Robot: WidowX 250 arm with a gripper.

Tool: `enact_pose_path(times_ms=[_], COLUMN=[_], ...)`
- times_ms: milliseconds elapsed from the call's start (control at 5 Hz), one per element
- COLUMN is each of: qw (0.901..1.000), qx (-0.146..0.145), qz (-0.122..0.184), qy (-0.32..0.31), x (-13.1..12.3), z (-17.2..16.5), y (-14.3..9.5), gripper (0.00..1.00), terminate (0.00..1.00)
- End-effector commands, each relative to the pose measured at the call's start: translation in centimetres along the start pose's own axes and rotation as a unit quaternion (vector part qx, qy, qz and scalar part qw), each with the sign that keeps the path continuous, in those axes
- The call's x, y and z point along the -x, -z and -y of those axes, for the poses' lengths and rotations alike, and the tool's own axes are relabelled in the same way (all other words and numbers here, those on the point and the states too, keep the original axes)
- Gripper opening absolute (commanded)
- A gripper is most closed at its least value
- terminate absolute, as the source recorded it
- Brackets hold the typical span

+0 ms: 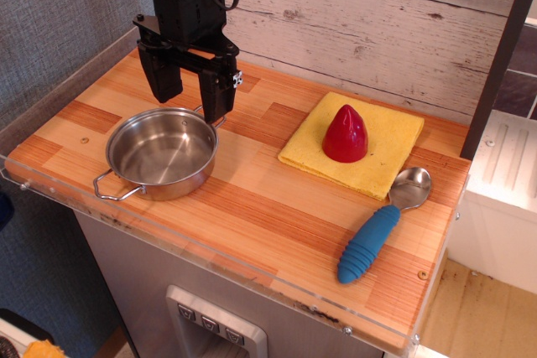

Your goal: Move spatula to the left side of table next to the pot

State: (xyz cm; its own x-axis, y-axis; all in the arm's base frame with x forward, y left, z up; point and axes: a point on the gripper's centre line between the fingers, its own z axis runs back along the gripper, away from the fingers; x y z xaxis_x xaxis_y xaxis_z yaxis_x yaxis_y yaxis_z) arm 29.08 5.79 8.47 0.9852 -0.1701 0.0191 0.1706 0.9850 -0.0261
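The spatula [377, 228] lies on the right side of the table [268, 207], its blue ribbed handle toward the front edge and its silver head pointing back, just in front of the yellow cloth. The steel pot [162, 153] stands empty on the left side. My gripper [190, 94] hangs over the pot's back rim, far left of the spatula. Its black fingers are spread apart and hold nothing.
A yellow cloth [382, 157] lies at the back right with a red cone-shaped object [345, 134] standing on it. A plank wall runs behind the table. A clear plastic edge lines the table's front and right. A white unit stands to the right.
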Motion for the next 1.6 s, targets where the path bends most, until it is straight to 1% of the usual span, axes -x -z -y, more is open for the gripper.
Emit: enact_pose_path(times_ms=[0,200,400,600,800,1000,1200,1400], qw=[1.0,0.9991,0.9938,0.9909,0.9904,0.991,0.9914,0.9913], qx=[0.0,-0.002,0.014,0.029,0.046,0.029,0.02,0.007], qz=[0.0,0.007,0.016,0.025,0.021,0.019,0.025,0.028], qy=[0.0,0.042,0.109,0.129,0.129,0.13,0.127,0.128], x=[0.0,0.0,0.9,1.1,0.7,-0.1,-0.9,-1.3], z=[0.0,3.9,9.0,13.8,16.2,17.0,17.1,17.4], y=[0.0,0.0,0.3,1.5,2.9,4.0,5.5,6.4], gripper=[1.0,1.0,1.0,1.0,1.0,1.0,1.0,1.0], terminate=[0.0,0.0,0.0,0.0,0.0,0.0,0.0,0.0])
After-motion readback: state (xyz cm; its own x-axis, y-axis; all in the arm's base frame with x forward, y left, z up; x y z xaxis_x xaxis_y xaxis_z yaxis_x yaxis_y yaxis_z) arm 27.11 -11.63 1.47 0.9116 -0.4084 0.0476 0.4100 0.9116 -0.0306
